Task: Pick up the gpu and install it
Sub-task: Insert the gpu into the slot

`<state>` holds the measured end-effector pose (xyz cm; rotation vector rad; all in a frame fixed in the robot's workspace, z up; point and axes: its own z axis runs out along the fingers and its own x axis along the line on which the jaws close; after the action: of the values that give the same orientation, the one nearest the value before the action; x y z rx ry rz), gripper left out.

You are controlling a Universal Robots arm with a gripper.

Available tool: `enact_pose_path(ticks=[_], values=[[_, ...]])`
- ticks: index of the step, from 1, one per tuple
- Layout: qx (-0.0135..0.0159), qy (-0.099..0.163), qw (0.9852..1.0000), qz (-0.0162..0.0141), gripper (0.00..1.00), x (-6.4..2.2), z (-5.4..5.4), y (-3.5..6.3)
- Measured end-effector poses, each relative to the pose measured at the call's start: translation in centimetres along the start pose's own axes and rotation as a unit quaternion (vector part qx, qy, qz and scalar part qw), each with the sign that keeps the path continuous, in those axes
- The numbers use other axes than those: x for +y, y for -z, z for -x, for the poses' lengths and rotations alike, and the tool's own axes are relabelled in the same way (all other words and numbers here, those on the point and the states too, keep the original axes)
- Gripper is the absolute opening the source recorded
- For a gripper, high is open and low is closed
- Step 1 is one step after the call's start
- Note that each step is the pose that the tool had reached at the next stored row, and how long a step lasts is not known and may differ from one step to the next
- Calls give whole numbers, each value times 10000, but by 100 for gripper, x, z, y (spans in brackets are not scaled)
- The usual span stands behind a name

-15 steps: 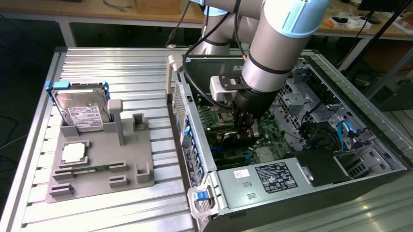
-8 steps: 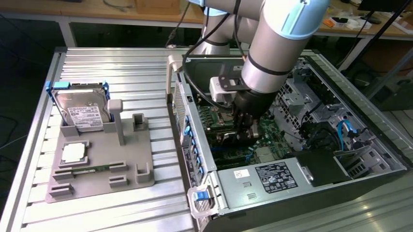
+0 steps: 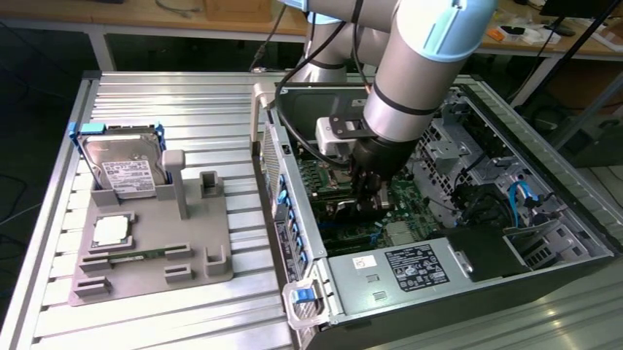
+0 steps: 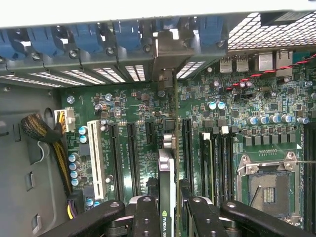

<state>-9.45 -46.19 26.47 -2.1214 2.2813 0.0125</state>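
The gpu (image 4: pixel 167 168), a slim dark card seen edge-on, stands upright over the green motherboard (image 4: pixel 237 98) inside the open computer case (image 3: pixel 545 240). The gripper (image 4: pixel 170 219) has its black fingers (image 4: pixel 146 217) clamped on the card from either side. The card's silver bracket (image 4: pixel 165 49) sits against the case's rear wall, among a row of blue clips (image 4: pixel 121 37); whether the card is seated in a slot cannot be told.

In the exterior view the arm's gripper (image 3: pixel 373 182) reaches down into the middle of the case, which lies on its side on a ribbed aluminium worktop (image 3: pixel 175 95). The power supply (image 3: pixel 409 266) fills the near end of the case. Beside the case, on the exterior view's left, a grey holder (image 3: pixel 156 270) carries a hard drive (image 3: pixel 122 166) standing upright. Behind the case, a second, wooden worktop (image 3: pixel 127 18) runs across the room.
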Motion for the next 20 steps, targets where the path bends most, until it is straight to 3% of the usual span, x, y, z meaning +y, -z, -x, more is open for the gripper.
enact_pose_path(ticks=[7, 13, 20], values=[[-11, 0, 10000, 2, 27, 3, -1, -14], [-32, -2, 10000, 52, 27, 3, -3, -24], [-39, -2, 10000, 58, 27, 3, -3, -37]])
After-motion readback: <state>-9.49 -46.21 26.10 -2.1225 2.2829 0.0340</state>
